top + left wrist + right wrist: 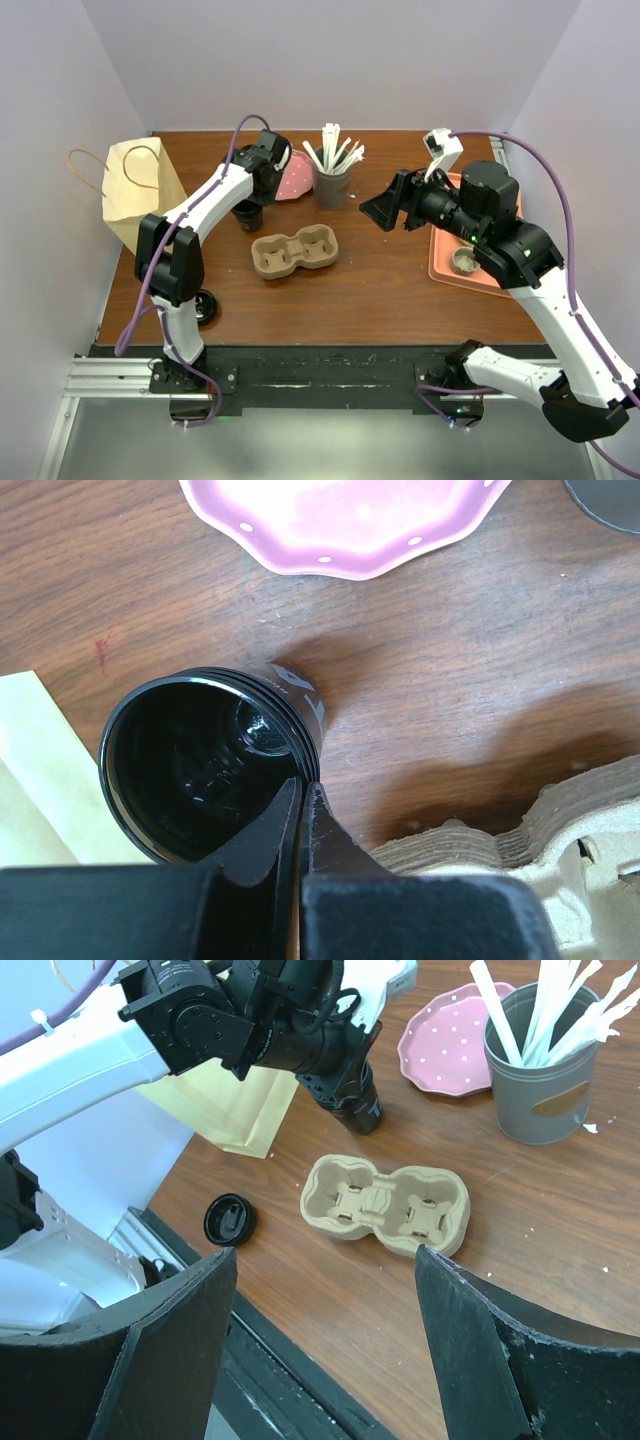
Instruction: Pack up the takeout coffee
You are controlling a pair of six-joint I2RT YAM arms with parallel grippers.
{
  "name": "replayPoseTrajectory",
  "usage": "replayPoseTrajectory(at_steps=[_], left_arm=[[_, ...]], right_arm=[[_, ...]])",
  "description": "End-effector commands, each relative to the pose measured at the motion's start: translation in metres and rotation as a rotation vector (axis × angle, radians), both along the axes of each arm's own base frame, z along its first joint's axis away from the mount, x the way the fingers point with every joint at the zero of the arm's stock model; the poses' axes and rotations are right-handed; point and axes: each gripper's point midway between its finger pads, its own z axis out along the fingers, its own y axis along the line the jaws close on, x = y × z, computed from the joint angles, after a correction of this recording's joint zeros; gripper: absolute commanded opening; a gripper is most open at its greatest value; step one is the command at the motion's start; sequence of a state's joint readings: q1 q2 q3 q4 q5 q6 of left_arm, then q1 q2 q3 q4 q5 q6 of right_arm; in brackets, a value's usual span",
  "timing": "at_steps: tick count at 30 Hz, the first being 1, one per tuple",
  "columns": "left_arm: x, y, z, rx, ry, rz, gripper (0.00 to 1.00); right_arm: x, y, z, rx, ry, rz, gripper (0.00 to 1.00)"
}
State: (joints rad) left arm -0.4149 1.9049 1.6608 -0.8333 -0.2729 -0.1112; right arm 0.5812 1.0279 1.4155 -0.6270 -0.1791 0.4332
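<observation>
- Evidently the packing was at an early stage: the takeout coffee (300, 695) stood on the surface (380, 290), outside both the cup carrier (293, 252) and the paper bag (135, 190).
- Both wells of the carrier were empty.
- The cup sat just far of the carrier's left end, between the bag on its left and the pink plate (340, 520) on its far right. It was near each but touched neither.
- It was upright, with its long axis vertical and its mouth pointing up, and the white lettering on its side faced toward the plate.
- No lid was on it. A loose lid (229, 1219) lay well apart, at the near left of the surface.
- The left end effector (300, 810) was closed almost fully on the cup's wall at the rim. As far as the wrist view showed, one finger was inside the mouth and one outside.
- The right end effector (320, 1260) hung wide open and held nothing, above the surface to the right of the carrier.
- By my judgement, what remained was to lid the cup, seat it in a carrier well, and probably bag it.
</observation>
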Motion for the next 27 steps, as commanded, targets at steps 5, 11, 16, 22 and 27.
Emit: replayPoseTrajectory(at_steps=[5, 11, 16, 22, 27], left_arm=[[0.009, -0.002, 0.015, 0.002, -0.026, -0.007, 0.00], [0.008, -0.001, 0.016, 0.005, -0.023, -0.008, 0.00], [0.010, 0.005, 0.022, 0.030, -0.043, 0.011, 0.00], [0.013, 0.009, 0.035, 0.065, -0.073, 0.042, 0.00], [0.013, 0.010, 0.037, 0.083, -0.080, 0.046, 0.00]], right_arm=[[0.004, 0.005, 0.016, 0.030, -0.039, 0.015, 0.75], [0.004, 0.006, 0.015, 0.030, -0.035, 0.020, 0.75], [0.003, 0.005, 0.015, 0.032, -0.035, 0.019, 0.75], [0.002, 0.005, 0.013, 0.034, -0.030, 0.017, 0.75], [0.001, 0.005, 0.014, 0.038, -0.030, 0.018, 0.75]])
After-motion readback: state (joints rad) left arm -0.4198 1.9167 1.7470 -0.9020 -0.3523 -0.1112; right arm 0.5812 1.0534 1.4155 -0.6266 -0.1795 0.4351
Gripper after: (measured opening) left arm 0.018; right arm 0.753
